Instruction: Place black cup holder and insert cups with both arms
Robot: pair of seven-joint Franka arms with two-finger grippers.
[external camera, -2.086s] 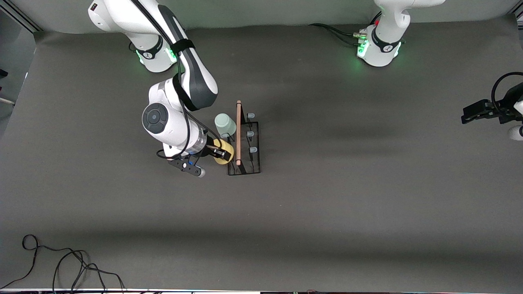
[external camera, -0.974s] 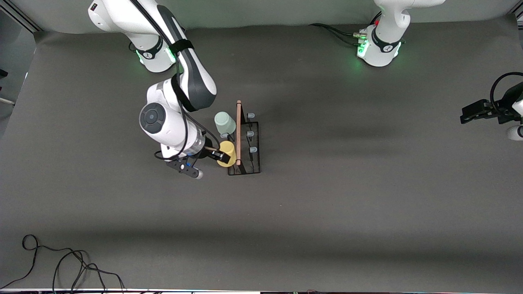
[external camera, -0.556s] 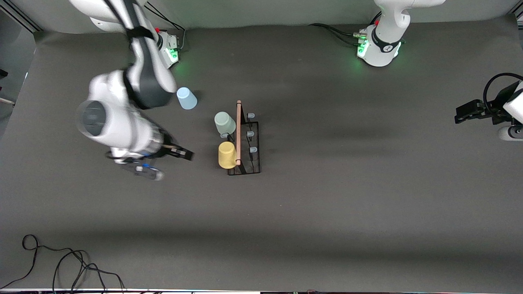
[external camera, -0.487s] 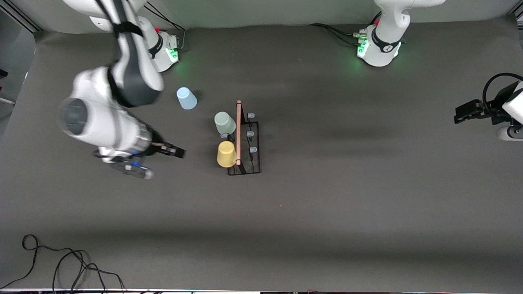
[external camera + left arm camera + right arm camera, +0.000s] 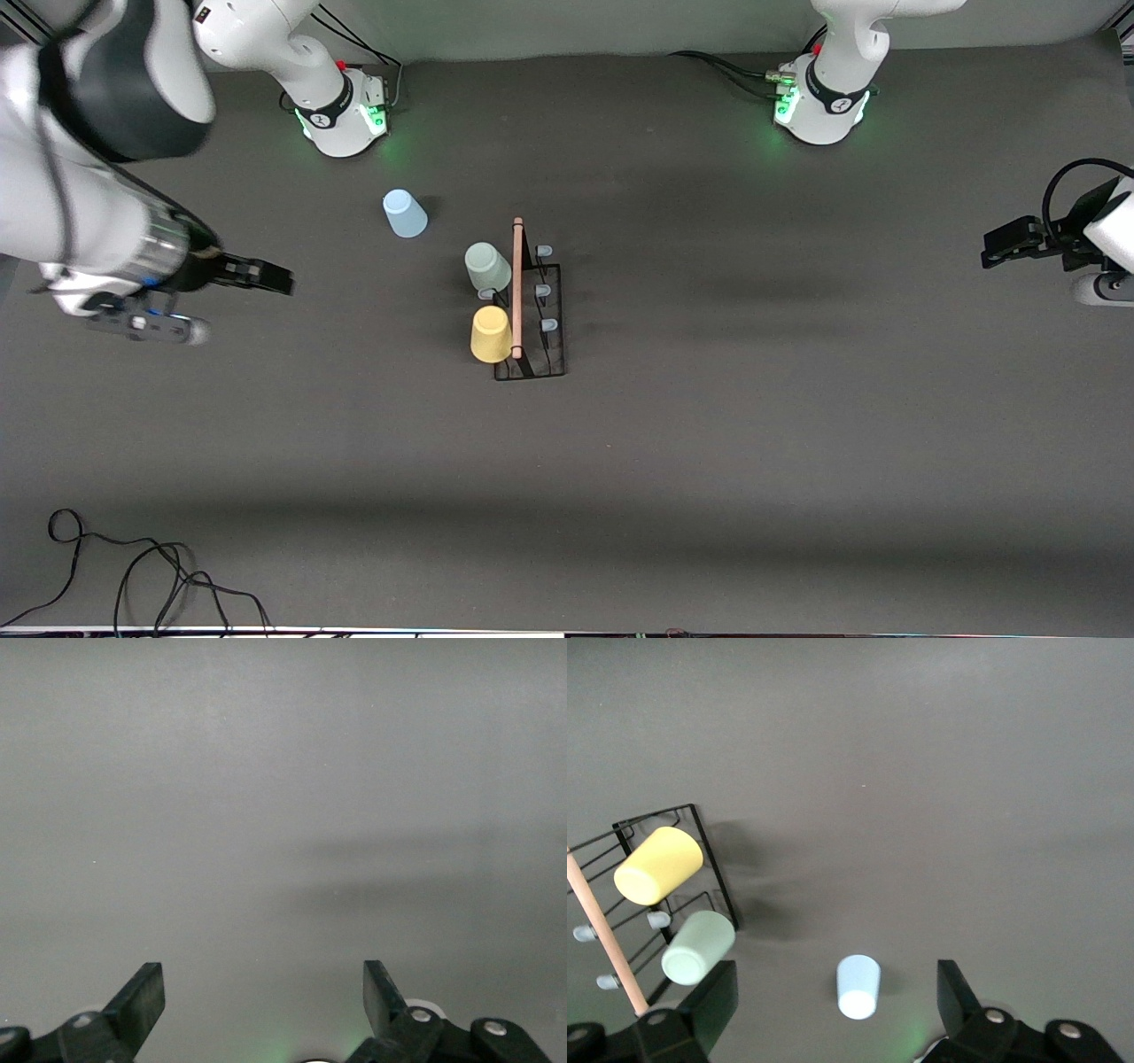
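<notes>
The black cup holder [image 5: 529,376] stands mid-table with its wooden handle [image 5: 517,266] on top. A yellow cup [image 5: 491,334] and a pale green cup [image 5: 488,268] hang on its pegs on the side toward the right arm's end. A light blue cup [image 5: 404,213] stands upside down on the table, farther from the front camera than the holder. My right gripper [image 5: 266,276] hangs open and empty over the right arm's end of the table. In the right wrist view its gripper [image 5: 836,973] looks down on the blue cup [image 5: 858,986], the yellow cup [image 5: 658,865] and the green cup [image 5: 698,947]. My left gripper [image 5: 1001,251] waits open at the left arm's end.
A black cable [image 5: 133,576] lies coiled near the table's front corner at the right arm's end. The arm bases [image 5: 341,115] [image 5: 819,106] glow green along the back edge. The left wrist view shows its gripper [image 5: 263,979] over bare grey surface only.
My right gripper opened, let go of the yellow cup on the holder and swung up and away toward the right arm's end, uncovering the blue cup. The left arm barely moved.
</notes>
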